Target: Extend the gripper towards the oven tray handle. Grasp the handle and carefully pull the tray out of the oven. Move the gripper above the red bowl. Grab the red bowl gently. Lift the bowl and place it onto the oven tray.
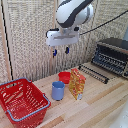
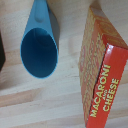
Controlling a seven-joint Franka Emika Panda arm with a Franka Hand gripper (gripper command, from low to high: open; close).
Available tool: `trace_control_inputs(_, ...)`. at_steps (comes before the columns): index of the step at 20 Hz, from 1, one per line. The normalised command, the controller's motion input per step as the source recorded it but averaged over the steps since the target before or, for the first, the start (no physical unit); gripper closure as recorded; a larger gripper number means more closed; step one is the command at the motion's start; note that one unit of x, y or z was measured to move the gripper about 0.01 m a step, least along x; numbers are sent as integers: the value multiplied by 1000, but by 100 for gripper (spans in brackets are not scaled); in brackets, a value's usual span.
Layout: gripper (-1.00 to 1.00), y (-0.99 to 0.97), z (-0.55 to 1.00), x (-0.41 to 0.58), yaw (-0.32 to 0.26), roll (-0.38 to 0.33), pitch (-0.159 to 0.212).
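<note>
In the exterior view my gripper (image 1: 60, 51) hangs high in the air at the end of the white arm. Its two dark blue tips are apart with nothing between them, so it is open. Well below it the red bowl (image 1: 63, 76) sits on the wooden table, partly hidden behind a macaroni box (image 1: 77, 84). The dark oven (image 1: 112, 55) stands at the exterior view's right. Its tray (image 1: 94, 72) of thin bars sticks out in front of it over the table. The wrist view shows a dark bit of the gripper at its left edge, but neither the bowl nor the tray.
A blue cup (image 1: 58, 90) (image 2: 39, 47) stands in front of the bowl. The upright orange macaroni box (image 2: 102, 70) is beside the cup. A big red mesh basket (image 1: 22, 100) fills the exterior view's lower left. A slatted wall runs behind the table.
</note>
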Motion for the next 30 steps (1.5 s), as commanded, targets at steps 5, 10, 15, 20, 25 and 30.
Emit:
trace_control_inputs(5,-100,-190,0,-51,184,-178,3)
trace_control_inputs(10,-100,-219,47,-149,197,-272,-13)
trace_control_inputs(15,-100,-233,0,-105,167,-323,-15)
trace_control_inputs(20,-100,-201,-44,-9,126,-372,0)
trace_control_inputs(25,-100,-102,-26,95,55,-375,17)
trace_control_inputs(30,-100,-31,0,262,5,-375,5)
